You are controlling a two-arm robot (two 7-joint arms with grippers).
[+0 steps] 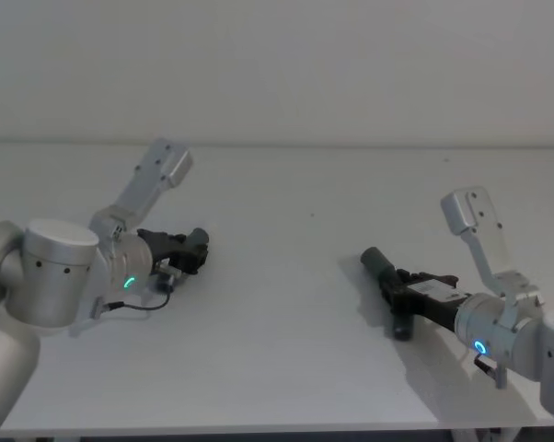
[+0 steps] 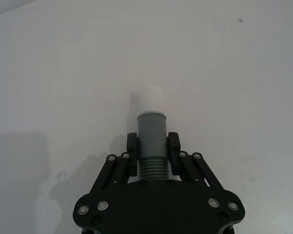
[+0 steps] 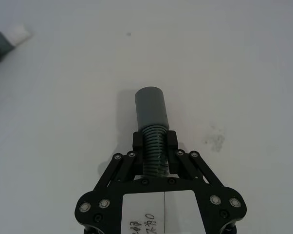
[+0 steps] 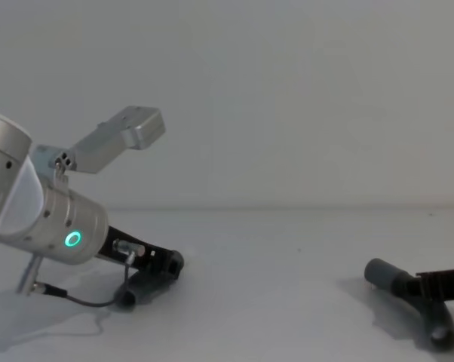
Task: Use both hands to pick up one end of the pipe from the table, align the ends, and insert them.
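Observation:
On the left of the white table, my left gripper is shut on one dark grey pipe piece. In the left wrist view its fingers clamp the lighter grey collar just where the ribbed part begins, and the white inner tip points forward. On the right, my right gripper is shut on the other pipe piece. There the fingers pinch the ribbed section behind the plain grey collar. Both pieces hang low over the table. The two ends are far apart.
The left piece's white tip shows at the corner of the right wrist view. A thin black cable hangs in a loop from the left arm. A faint smudge marks the surface near the right gripper.

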